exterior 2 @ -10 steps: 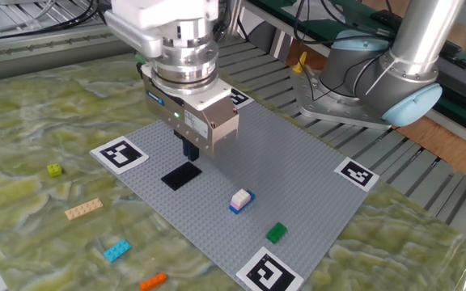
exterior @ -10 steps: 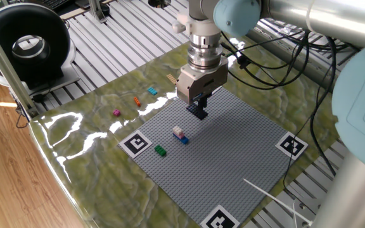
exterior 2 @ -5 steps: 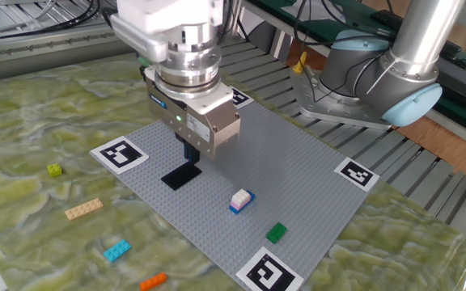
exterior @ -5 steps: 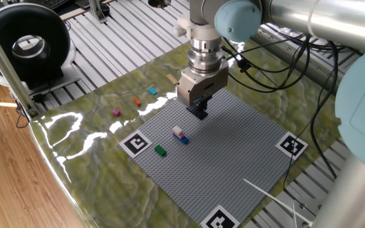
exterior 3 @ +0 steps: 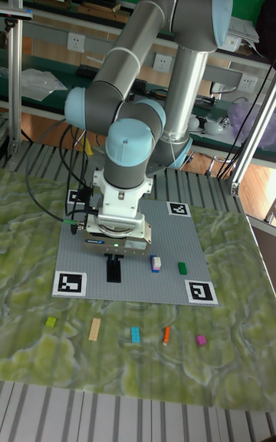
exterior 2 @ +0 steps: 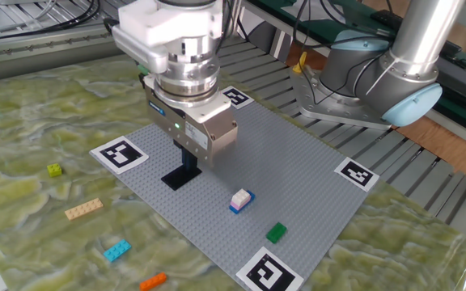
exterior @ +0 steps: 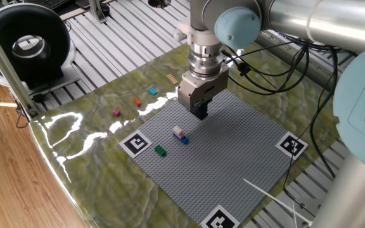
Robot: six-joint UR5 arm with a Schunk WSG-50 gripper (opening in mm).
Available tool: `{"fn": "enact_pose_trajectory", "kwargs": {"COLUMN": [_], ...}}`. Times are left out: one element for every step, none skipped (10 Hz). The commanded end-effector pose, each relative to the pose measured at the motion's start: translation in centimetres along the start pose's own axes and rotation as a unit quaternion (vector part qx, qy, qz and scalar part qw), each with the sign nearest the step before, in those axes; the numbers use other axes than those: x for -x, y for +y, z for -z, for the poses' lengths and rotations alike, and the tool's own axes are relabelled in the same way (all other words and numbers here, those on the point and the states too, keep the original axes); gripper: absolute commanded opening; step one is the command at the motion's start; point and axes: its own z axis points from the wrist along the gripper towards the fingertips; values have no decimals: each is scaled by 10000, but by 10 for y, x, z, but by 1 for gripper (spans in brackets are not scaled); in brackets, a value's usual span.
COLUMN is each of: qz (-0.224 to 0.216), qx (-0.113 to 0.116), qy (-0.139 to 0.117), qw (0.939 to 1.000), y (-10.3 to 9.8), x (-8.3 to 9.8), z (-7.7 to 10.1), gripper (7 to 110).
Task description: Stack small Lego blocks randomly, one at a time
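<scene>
hand (exterior 2: pixel 189 161) of mine hangs low over the grey studded board (exterior 2: pixel 298 170), its two dark fingers pointing straight down at the dark flat plate (exterior 2: pixel 180 175); from these views i cannot tell whether the fingers are parted or pinched, or whether they touch the plate at all. i judge i am lined up vertically because a thin, flat piece sitting on studs can only be taken or pressed from directly above. the plate looks matte and black, a low rectangle lying flush on the board. near it, also on the board, a white-pink brick sits on top of a blue brick (exterior 2: pixel 240 200), a small stack already made, and a glossy green brick (exterior 2: pixel 276 233) stands alone beside a black-and-white tag (exterior 2: pixel 265 271). the other bricks wait off the board on the marbled green tabletop (exterior 2: pixel 23 121), well apart from each other so each can be picked singly: a yellow-green brick (exterior 2: pixel 54 170), a long tan one (exterior 2: pixel 83 209), a cyan one (exterior 2: pixel 116 250), an orange one (exterior 2: pixel 153 280), and a magenta one (exterior: pixel 116 113). all are hard, shiny plastic with studded tops.
</scene>
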Motion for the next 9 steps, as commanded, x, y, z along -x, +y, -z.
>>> {"fn": "enact_pose_trajectory", "kwargs": {"qz": [-73,-92,-66,11,79,130,141,53,8], "qx": [61,39,60,203,278,301,317,217,179], "qy": [-74,-82,-5,104,196,279,279,226,165], "qw": [9999,9999,10000,9997,9994,9991,9990,9995,9997], "y": [5,6,5,5,1,-4,-5,-2,2], "x": [6,7,5,4,3,3,1,0,2], "z": [-11,-12,-7,3,12,22,26,21,15], "gripper": [7,7,7,7,7,7,7,7,7]}}
